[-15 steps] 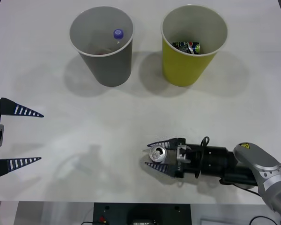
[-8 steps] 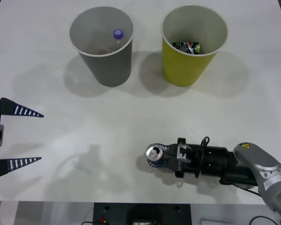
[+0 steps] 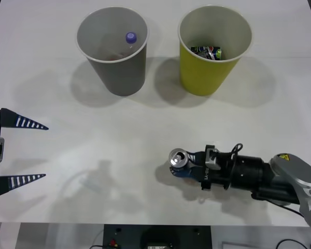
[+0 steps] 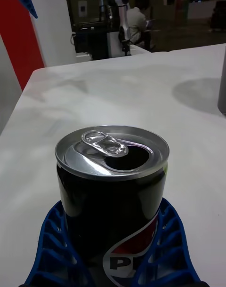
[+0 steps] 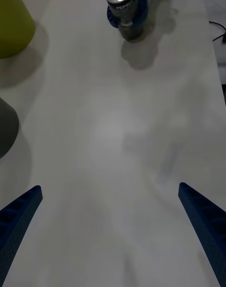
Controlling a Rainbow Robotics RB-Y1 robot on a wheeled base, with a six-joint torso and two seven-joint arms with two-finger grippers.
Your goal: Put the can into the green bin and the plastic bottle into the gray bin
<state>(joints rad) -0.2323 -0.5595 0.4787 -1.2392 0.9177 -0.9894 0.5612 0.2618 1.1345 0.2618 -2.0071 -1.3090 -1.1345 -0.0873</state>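
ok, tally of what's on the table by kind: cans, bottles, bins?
Cans: 2, the can held in the right gripper, plus a dark green can inside the green bin
Bottles: 1, the plastic bottle in the gray bin
Bins: 2
Total: 5

At the far side of the surface (image 3: 145,129) two bins stand side by side, slightly apart: the gray bin (image 3: 114,62) to the left, the green bin (image 3: 213,67) to the right. The plastic bottle (image 3: 130,37) sits inside the gray bin; another can (image 3: 206,51) lies inside the green bin. The can (image 3: 178,160) stands upright near the front, right of centre, between the fingers of the right claw (image 3: 189,165). The left claw (image 3: 20,150) hangs at the left edge, well apart.
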